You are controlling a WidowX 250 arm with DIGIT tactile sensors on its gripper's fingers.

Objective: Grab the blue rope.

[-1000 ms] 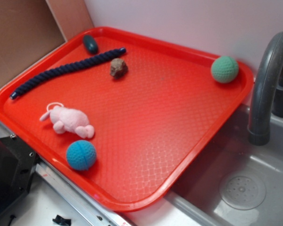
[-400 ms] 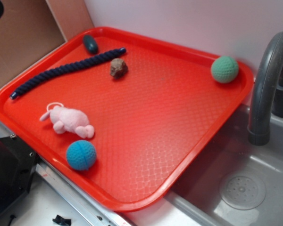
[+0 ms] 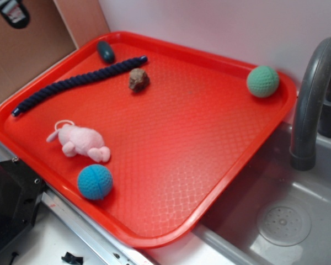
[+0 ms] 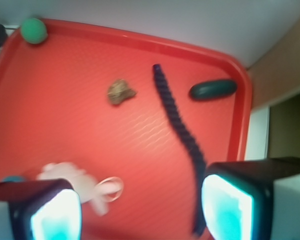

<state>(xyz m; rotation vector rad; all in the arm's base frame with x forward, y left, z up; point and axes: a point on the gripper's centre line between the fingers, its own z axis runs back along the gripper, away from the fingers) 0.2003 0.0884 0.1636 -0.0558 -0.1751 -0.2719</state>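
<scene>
The blue rope (image 3: 77, 81) lies slightly wavy along the far left side of the red tray (image 3: 182, 127), untouched. In the wrist view the blue rope (image 4: 182, 130) runs from the tray's middle down to just beside the right fingertip (image 4: 227, 205). My gripper (image 4: 140, 210) is open, its fingers wide apart and high above the tray (image 4: 65, 100), with nothing between them. In the exterior view only a dark piece of my arm (image 3: 11, 12) shows at the top left corner, beyond the rope's left end.
A dark teal oval (image 3: 105, 51) sits by the rope's far end, with a brown lump (image 3: 138, 79) near it. A pink toy (image 3: 80, 142) and blue ball (image 3: 95, 181) lie front left, a green ball (image 3: 262, 81) back right. Right of the tray are a faucet (image 3: 311, 99) and sink (image 3: 284, 221).
The dark piece of my arm has come into the top left corner and moved further in. Nothing on the tray has moved.
</scene>
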